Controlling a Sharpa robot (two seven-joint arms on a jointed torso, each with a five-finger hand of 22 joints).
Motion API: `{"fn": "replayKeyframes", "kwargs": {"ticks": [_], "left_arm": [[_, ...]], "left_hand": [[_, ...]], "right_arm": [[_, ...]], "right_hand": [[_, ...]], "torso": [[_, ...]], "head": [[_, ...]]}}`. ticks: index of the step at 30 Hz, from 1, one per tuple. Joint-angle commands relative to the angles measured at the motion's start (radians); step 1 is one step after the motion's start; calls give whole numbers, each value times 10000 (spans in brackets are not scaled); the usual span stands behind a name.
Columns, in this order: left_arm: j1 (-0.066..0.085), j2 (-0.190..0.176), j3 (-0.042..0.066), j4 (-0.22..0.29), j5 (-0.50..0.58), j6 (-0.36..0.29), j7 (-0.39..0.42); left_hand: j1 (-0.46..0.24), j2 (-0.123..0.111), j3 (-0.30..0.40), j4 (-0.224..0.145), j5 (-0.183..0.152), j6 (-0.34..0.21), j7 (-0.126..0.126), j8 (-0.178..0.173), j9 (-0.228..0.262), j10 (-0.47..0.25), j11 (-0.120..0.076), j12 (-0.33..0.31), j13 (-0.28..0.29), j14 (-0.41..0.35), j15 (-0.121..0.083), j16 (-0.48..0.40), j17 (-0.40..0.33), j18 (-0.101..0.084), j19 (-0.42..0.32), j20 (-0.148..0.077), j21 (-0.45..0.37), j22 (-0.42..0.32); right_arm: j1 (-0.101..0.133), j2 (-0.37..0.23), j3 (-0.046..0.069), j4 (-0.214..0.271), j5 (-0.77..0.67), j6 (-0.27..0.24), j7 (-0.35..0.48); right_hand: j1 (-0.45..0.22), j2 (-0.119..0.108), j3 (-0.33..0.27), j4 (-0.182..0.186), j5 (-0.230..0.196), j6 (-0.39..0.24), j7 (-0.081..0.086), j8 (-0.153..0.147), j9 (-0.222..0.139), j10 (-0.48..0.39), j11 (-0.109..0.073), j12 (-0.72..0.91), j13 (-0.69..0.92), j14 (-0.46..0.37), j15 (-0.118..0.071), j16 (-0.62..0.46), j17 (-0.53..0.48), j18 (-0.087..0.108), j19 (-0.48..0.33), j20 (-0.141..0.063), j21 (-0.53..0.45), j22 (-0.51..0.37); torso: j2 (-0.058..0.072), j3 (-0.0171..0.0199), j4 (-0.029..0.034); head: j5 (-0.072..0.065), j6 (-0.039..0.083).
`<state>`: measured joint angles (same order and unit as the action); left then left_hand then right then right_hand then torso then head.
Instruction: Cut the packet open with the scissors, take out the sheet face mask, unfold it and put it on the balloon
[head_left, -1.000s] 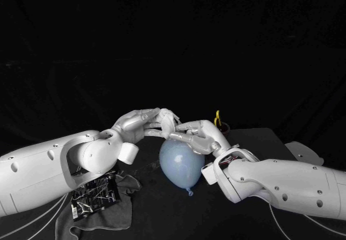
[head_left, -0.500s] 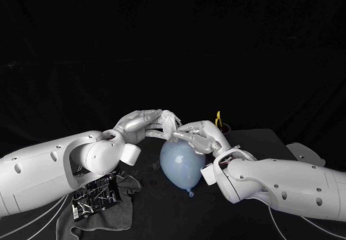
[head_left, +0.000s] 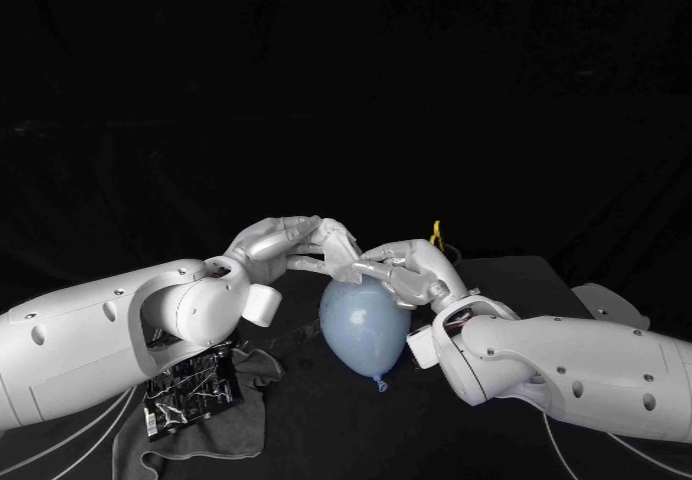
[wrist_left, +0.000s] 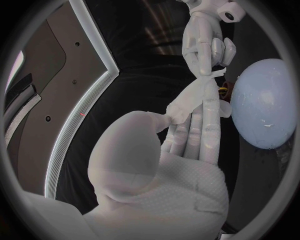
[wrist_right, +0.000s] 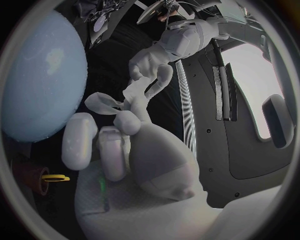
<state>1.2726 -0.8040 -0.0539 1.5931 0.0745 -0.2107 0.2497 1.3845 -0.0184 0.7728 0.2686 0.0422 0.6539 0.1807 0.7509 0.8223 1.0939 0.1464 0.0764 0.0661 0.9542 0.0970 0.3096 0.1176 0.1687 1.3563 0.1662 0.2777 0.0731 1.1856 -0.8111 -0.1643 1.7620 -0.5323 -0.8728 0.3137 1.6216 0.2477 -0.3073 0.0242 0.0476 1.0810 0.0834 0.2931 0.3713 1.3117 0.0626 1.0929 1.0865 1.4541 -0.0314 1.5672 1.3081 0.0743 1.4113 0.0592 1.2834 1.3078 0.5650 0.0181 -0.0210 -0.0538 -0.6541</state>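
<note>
A pale blue balloon lies on the table, knot toward me, and it also appears as the balloon and the balloon in the wrist views. Above its far end both hands hold the white sheet face mask, still bunched into a narrow strip. My left hand pinches one end of the mask. My right hand pinches the other end of the mask. The black packet lies at the near left.
The packet rests on a grey cloth. Yellow-handled scissors stand in a dark cup behind my right hand. A pale object sits at the table's right edge.
My right hand has shifted slightly to the right, drawing the bunched mask out a little between the two hands. The balloon and packet have not moved.
</note>
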Motion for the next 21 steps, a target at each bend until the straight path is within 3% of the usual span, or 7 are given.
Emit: {"fn": "replayKeyframes", "kwargs": {"ticks": [1,7,13,14,15,16,21], "left_arm": [[9,13,15,-96,-82,-410,302],[9,-6,16,-243,-83,-648,372],[9,-10,16,-285,-126,-765,340],[9,-9,16,-287,-139,-776,331],[9,-10,16,-289,-151,-792,323],[9,-11,16,-289,-158,-807,318],[9,-20,16,-297,-191,-874,302]], "left_hand": [[109,-18,-3,-41,61,115,194,73,11,91,9,71,7,62,-8,-55,5,138,78,-33,13,-17],[109,-19,1,-35,60,135,192,77,15,109,6,78,7,89,-13,-53,9,138,88,-38,10,-18],[107,-20,7,-22,60,160,191,84,22,133,1,88,7,125,-21,-51,16,138,103,-44,8,-20],[107,-20,7,-22,60,160,191,84,22,133,1,88,7,125,-21,-51,16,138,103,-44,8,-20],[106,-21,8,-18,60,169,191,87,25,143,-1,92,8,141,-24,-49,19,138,107,-47,6,-21],[103,-22,11,-11,60,178,191,89,28,154,-4,97,8,162,-28,-47,23,138,113,-50,4,-22],[98,-25,20,9,60,206,186,95,40,190,-13,110,7,242,-42,-32,36,137,119,-60,-10,-28]], "right_arm": [[3,-119,5,96,22,51,-91],[2,-368,4,235,-73,280,-330],[0,-489,3,261,-179,449,-521],[0,-500,3,257,-199,477,-555],[0,-514,3,253,-230,511,-597],[0,-524,2,251,-257,542,-634],[0,-598,2,241,-406,724,-849]], "right_hand": [[-25,387,906,-971,21,-45,-39,84,308,683,-604,399,464,1167,-207,36,2627,-109,65,-16,49,1793],[-330,401,1108,-1305,21,-135,-45,223,406,720,-610,369,524,1167,-215,36,2627,-107,53,-27,57,1787],[-330,401,1108,-1305,21,-135,-45,223,406,720,-610,369,524,1167,-215,36,2627,-107,53,-27,57,1787],[-1615,421,2048,-2595,19,-323,-25,512,542,770,-586,235,678,1167,-204,36,2627,-104,21,-13,80,1778],[-1615,421,2048,-2595,19,-323,-25,512,542,770,-586,235,678,1167,-204,36,2627,-104,21,-13,80,1778],[-2009,420,2383,-2997,29,-349,-28,562,548,785,-578,206,719,1167,-199,36,2627,-103,17,-8,85,1777],[-2009,420,2383,-2997,29,-349,-28,562,548,785,-578,206,719,1167,-199,36,2627,-103,17,-8,85,1777]], "torso": [[-2,1,1],[-4,-1,-2],[-3,-1,7],[-4,-2,9],[-3,-4,11],[-3,-4,12],[3,-4,7]], "head": [[-9,-26],[10,-34],[28,-22],[32,-22],[45,-25],[48,-24],[64,-33]]}}
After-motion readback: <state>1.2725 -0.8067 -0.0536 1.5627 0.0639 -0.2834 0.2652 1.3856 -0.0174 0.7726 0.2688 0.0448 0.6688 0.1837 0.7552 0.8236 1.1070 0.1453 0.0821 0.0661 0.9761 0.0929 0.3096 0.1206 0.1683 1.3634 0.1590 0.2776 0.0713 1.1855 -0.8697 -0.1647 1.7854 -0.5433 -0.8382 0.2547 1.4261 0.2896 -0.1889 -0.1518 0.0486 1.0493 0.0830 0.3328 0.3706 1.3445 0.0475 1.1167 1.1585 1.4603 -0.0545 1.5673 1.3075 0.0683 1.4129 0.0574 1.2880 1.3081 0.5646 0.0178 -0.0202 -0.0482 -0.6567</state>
